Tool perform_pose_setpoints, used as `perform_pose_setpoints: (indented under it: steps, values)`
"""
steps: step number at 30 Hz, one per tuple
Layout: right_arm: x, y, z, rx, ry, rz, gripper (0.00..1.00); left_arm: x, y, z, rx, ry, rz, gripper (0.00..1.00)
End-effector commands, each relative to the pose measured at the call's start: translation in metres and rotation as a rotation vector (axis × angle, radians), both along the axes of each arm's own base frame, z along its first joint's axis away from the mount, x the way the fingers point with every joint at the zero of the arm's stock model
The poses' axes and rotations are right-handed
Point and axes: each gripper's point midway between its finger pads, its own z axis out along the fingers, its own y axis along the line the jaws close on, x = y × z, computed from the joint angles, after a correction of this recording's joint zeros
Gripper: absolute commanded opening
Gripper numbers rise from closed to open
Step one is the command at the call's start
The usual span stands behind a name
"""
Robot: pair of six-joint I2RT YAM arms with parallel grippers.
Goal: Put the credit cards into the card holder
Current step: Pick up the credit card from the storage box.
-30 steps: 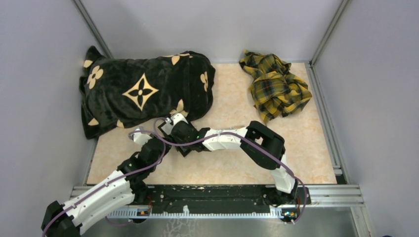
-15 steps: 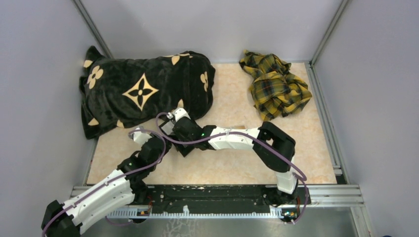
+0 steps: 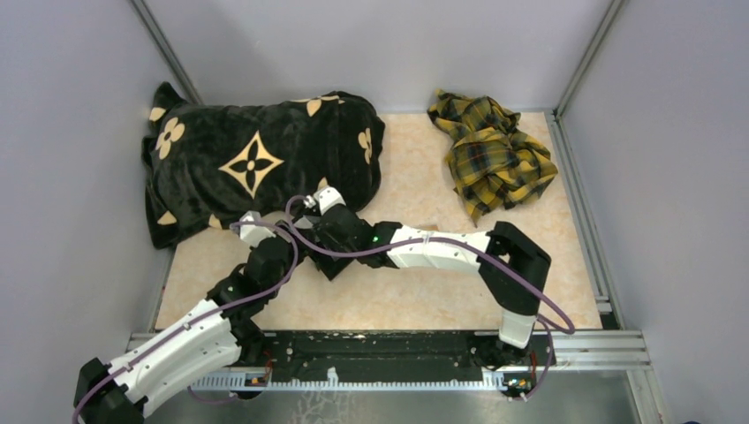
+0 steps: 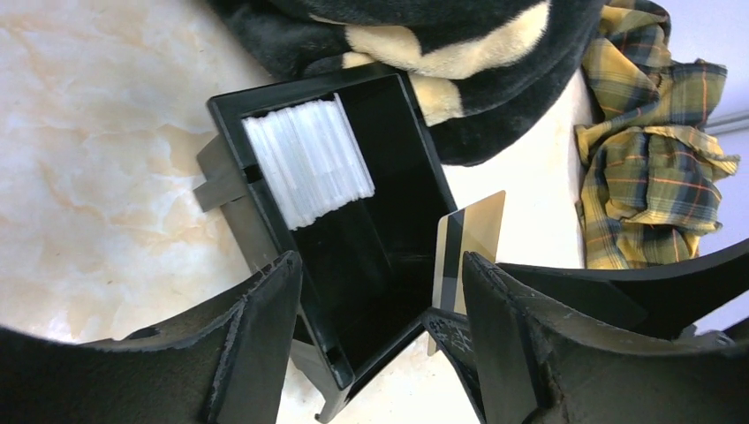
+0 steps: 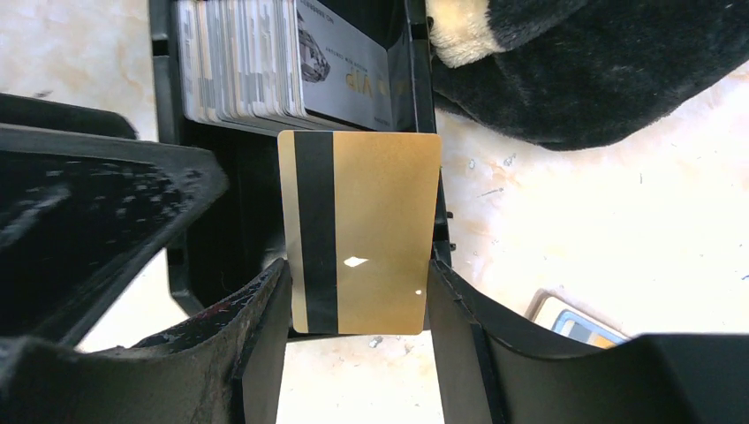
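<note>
Right wrist: right tool [image 5: 358, 300] pinching gold card [image 5: 358, 234]; top view hides it.

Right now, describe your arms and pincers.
The left arm and right arm are white-shelled with black joints, each trailing a purple cable. The right one shows a green light. The left pincer and right pincer have broad, matte black fingers.

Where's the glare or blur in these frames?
Right wrist: gold credit card with black magnetic stripe sharp, two small glare specks; right claw around it softer. Left wrist: white card stack in the black rectangular plastic tray blown out. Top external: even light, no glare.
</note>
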Motion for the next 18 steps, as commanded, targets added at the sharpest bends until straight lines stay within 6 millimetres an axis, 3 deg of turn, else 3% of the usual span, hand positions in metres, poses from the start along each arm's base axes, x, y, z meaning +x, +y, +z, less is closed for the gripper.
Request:
perform_pose_setpoints:
  steps: [1, 4, 5, 8, 18]
  values:
    - [-0.008, -0.001, 0.042, 0.114, -0.018, 0.017, 0.09, 0.008, -0.018, 0.025, -0.018, -0.079, -0.084, 0.74]
    - [-0.015, -0.002, 0.043, 0.136, 0.011, 0.028, 0.09, 0.008, -0.027, 0.030, -0.048, -0.115, -0.130, 0.74]
    - [-0.018, -0.003, 0.055, 0.166, 0.009, 0.036, 0.09, 0.008, -0.030, 0.031, -0.056, -0.126, -0.142, 0.74]
    - [-0.025, -0.004, 0.062, 0.201, 0.029, 0.051, 0.09, 0.008, -0.036, 0.038, -0.081, -0.164, -0.175, 0.72]
    - [-0.038, -0.001, 0.077, 0.278, 0.075, 0.081, 0.08, 0.007, -0.052, 0.044, -0.126, -0.197, -0.245, 0.59]
